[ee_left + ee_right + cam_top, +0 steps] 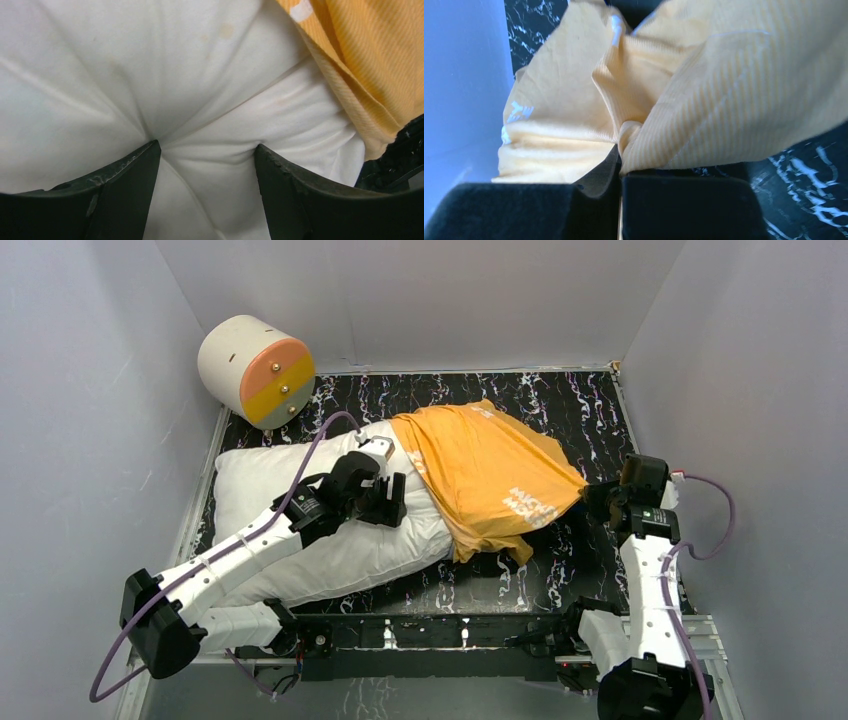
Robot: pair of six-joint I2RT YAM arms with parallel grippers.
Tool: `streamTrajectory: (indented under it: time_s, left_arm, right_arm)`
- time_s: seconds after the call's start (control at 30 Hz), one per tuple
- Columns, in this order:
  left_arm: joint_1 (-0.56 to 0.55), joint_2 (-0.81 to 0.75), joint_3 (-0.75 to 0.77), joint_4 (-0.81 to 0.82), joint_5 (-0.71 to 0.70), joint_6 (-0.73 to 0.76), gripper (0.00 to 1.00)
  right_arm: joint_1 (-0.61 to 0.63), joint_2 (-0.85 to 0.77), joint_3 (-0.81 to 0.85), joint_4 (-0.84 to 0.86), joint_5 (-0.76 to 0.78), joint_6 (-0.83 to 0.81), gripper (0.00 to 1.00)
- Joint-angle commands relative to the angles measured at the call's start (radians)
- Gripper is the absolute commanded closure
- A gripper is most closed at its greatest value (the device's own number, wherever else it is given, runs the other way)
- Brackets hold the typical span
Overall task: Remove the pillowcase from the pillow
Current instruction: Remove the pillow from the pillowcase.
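Note:
The white pillow (270,480) lies across the table's left and middle. The pillowcase (490,475), orange-yellow face up with white lettering, covers only the pillow's right end. My left gripper (385,505) is open and pressed down into the bare pillow just left of the pillowcase's edge. In the left wrist view its jaws (207,150) stand wide apart, dug into the pillow (150,65), with the pillowcase (360,55) at the upper right. My right gripper (597,502) is shut on the pillowcase's right edge. In the right wrist view the bunched fabric (724,90) runs into the closed gripper (620,165).
A cream cylinder (256,370) with an orange-yellow end sits at the back left corner. The black marbled table (560,405) is enclosed by white walls on the left, back and right. Purple cables loop from both arms.

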Motion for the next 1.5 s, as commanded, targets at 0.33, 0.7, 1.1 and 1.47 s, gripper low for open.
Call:
streamTrajectory:
  time_s: [0.33,0.7,1.1,1.47]
  left_arm:
    - [0.021,-0.050,-0.189,-0.239,-0.197,-0.167,0.47]
    - [0.021,-0.076,-0.154,-0.141,-0.067,-0.104,0.57]
    - [0.020,-0.056,-0.136,-0.105,-0.052,-0.091,0.58]
    - [0.021,-0.088,-0.151,-0.096,-0.053,-0.104,0.58]
  right_arm:
    - [-0.018,0.091,0.328,0.054,0.447,-0.408,1.00]
    - [-0.019,0.241,0.315,-0.040,-0.338,-0.686,0.73]
    - [-0.018,0.091,0.242,-0.028,-0.692,-0.739,0.05]
    - [-0.011,0.055,0.124,0.351,-0.579,-0.449,0.02]
